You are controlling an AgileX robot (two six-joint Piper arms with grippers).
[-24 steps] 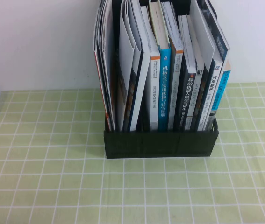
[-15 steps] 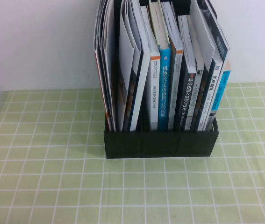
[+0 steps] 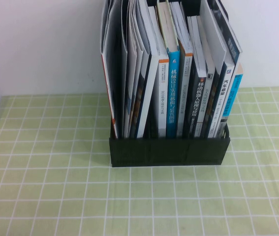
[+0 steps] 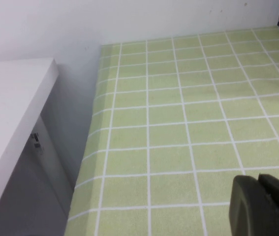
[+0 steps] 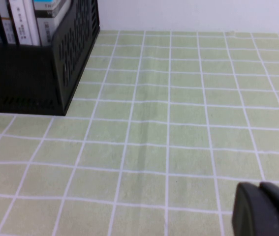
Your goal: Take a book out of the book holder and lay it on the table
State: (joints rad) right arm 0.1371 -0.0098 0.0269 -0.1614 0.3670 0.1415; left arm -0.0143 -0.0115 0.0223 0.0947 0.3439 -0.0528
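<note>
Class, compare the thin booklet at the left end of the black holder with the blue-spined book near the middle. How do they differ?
The booklet is thin with a pale cover and no readable spine; the blue-spined book is thicker with white lettering. The booklet leans and stands taller; the blue-spined book stands nearly upright. Both sit in the book holder. The left gripper and right gripper hover over the table.

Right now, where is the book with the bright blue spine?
In the high view, the blue-spined book stands upright near the middle of the black book holder, at the back of the table, between a white-spined book and another pale one on its right.
</note>
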